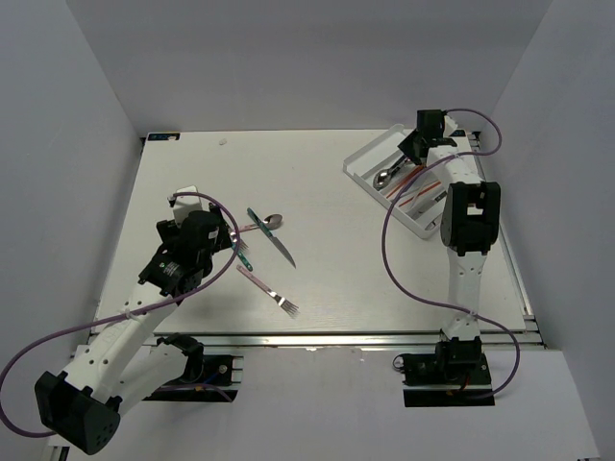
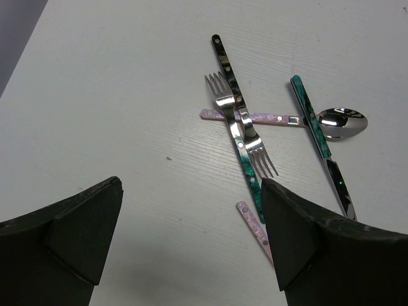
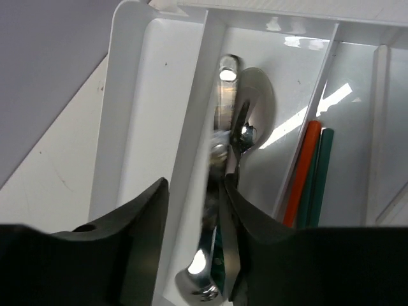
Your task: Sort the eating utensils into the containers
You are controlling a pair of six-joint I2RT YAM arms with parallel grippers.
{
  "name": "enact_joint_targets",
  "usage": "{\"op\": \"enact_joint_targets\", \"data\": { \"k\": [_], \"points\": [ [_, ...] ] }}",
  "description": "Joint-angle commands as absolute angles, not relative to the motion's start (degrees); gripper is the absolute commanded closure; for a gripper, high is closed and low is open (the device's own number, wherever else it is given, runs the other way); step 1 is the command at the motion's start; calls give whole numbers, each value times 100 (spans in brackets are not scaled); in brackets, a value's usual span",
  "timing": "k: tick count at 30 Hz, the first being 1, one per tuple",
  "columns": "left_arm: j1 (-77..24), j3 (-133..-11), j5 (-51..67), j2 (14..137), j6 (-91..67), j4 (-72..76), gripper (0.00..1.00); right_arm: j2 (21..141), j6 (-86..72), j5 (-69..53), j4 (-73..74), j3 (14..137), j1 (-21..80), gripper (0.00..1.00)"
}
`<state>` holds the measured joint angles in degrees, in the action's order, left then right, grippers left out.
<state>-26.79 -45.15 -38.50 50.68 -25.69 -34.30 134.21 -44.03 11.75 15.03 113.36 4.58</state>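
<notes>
My left gripper is open and empty, well above the table just left of a loose pile of utensils. The pile has a dark-handled fork crossing a teal-handled fork, a pink-handled spoon, a teal-handled knife and a pink handle by my right finger. A pink-handled fork lies nearer the front. My right gripper is open over the tray's second compartment from the left. Metal spoons lie there, one blurred against my right finger.
Orange and teal sticks lie in the neighbouring compartment. The tray stands at the back right, angled, close to the right wall. White walls close in the table on three sides. The right arm's cable loops over the table's right half.
</notes>
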Motion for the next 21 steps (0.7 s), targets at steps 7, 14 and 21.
{"op": "enact_joint_targets", "data": {
  "k": [7,14,21],
  "points": [
    [-2654,-4641,-3867,5036,-2558,-3401,2,12315,-4149,1248,1529,11338,492,32],
    [-2628,-4658,-4201,5045,-2882,-3463,2,11215,-2410,1055,1703,10574,1554,11],
    [-2496,-4781,-4385,5229,-3076,-3656,2,10433,-1653,151,934,8555,3275,11]
  ]
}}
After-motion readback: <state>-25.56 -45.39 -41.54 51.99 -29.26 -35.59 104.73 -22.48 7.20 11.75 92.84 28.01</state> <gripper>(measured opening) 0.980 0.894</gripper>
